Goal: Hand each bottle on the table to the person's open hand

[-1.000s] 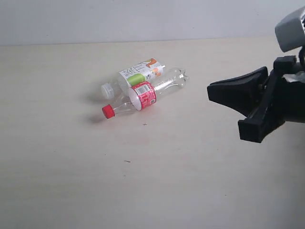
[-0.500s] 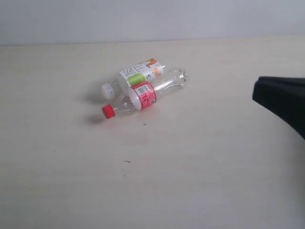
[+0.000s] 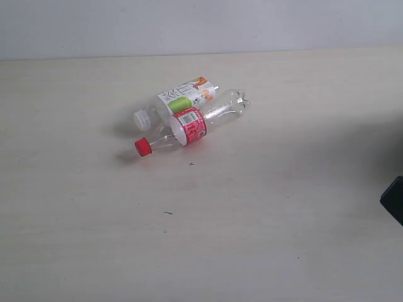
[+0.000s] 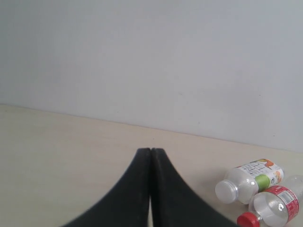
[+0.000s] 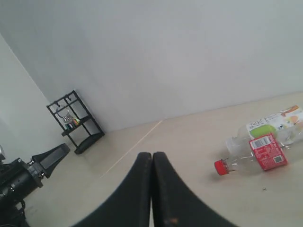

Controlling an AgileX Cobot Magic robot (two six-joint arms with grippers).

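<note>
A pale grey wall [image 3: 201, 25] backs the scene, and the broad beige wood-grain bench [image 3: 283, 251] fills most of the exterior view below it. In the right wrist view a black open rack [image 5: 75, 120] stands on the floor against the wall. The left gripper [image 4: 150, 152] shows in its own wrist view as two black fingers [image 4: 132, 194] pressed flat together, closed on nothing, with only a thin seam between them. The right gripper [image 5: 152, 155] looks the same: its fingers meet along their length and hold nothing. In the exterior view only a black corner of robot hardware [image 3: 395, 200] shows, at the frame edge near 4 o'clock, and I cannot tell which part it is. Two bottles lie on their sides on the bench at about 11 o'clock from the middle of that view, touching each other and well apart from both grippers. The white-cap bottle [image 3: 184, 99], with a green-and-white fruit-print label, lies on the 12 o'clock side of the clear red-cap bottle [image 3: 191, 125] with its red label. Both necks point toward 8 o'clock, the white cap [image 3: 141, 119] just beside the red cap [image 3: 143, 147]. A tiny dark speck [image 3: 191, 164] sits at 6 o'clock of the red label, and another speck [image 3: 168, 212] lies farther toward 6 o'clock.
</note>
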